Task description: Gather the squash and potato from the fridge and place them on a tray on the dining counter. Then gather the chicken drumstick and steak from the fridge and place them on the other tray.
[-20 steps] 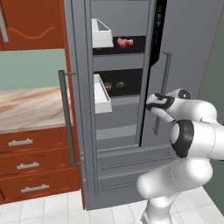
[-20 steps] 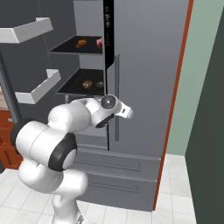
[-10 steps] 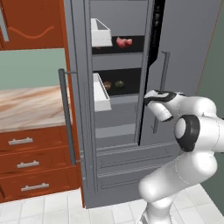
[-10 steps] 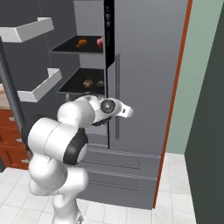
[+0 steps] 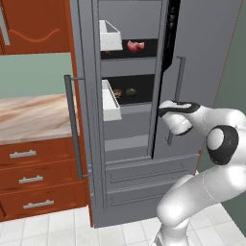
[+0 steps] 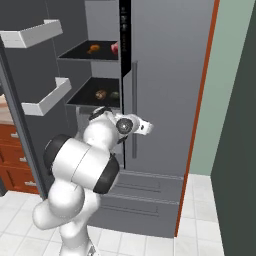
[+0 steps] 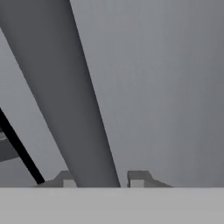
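The gripper (image 7: 101, 181), fingers (image 7: 138, 178) now closed in from wide, straddles the fridge (image 5: 202, 57) door handle (image 7: 65, 87); squash (image 5: 130, 91) and potato (image 5: 117, 92) sit on the shelf (image 5: 137, 100) beyond.

1. A marbled wall counter (image 5: 29, 115) is seen on the left, beige with brown streaks.
2. Three red-brown drawers (image 5: 43, 180) are stacked right under it, each fitted with a short silver handle (image 5: 23, 154).
3. A matching wood cabinet (image 5: 36, 24) is hung above, with pale green backsplash (image 5: 33, 74) between it and the counter.
4. The floor (image 6: 200, 220) is laid with white tiles.
5. A red-brown side panel (image 6: 201, 100) is set against a pale green wall (image 6: 222, 100).
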Tool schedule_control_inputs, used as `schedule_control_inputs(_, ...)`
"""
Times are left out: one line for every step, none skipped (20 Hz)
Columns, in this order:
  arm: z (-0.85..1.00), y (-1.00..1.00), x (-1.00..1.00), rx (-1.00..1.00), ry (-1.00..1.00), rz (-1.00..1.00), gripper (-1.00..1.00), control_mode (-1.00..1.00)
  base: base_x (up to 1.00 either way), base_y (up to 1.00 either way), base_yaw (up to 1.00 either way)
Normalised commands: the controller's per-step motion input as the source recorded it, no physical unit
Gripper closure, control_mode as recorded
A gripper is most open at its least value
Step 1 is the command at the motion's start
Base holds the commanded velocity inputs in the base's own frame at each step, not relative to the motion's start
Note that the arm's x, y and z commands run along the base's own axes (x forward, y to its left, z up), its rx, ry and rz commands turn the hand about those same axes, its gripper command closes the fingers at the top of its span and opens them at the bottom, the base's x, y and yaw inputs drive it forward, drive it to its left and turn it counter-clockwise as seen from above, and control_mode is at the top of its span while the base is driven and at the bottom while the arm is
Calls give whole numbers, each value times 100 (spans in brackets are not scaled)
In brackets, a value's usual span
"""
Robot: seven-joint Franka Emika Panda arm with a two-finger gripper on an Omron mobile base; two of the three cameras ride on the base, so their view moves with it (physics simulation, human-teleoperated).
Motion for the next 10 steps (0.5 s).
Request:
schedule_control_inputs(43, 0, 0, 1, 0, 0, 100, -100, 0, 0, 0)
schedule_control_inputs(44, 0, 0, 0, 0, 0, 100, -100, 0, 0, 0)
schedule_control_inputs(54, 0, -9, 0, 0, 0, 100, -100, 0, 0, 0)
schedule_control_inputs(66, 0, -8, 0, 9, 0, 100, -100, 0, 0, 0)
schedule_control_inputs(69, 0, -9, 0, 11, 0, 100, -100, 0, 0, 0)
schedule_control_inputs(73, 0, -12, 0, 12, 0, 100, -100, 0, 0, 0)
schedule_control_inputs(74, 0, -13, 0, 17, 0, 100, -100, 0, 0, 0)
schedule_control_inputs(75, 0, -14, 0, 18, 0, 100, -100, 0, 0, 0)
schedule_control_inputs(72, -1, -19, 0, 19, 0, 100, -100, 0, 0, 0)
schedule_control_inputs(66, -8, -24, 0, 23, 0, 100, -100, 0, 0, 0)
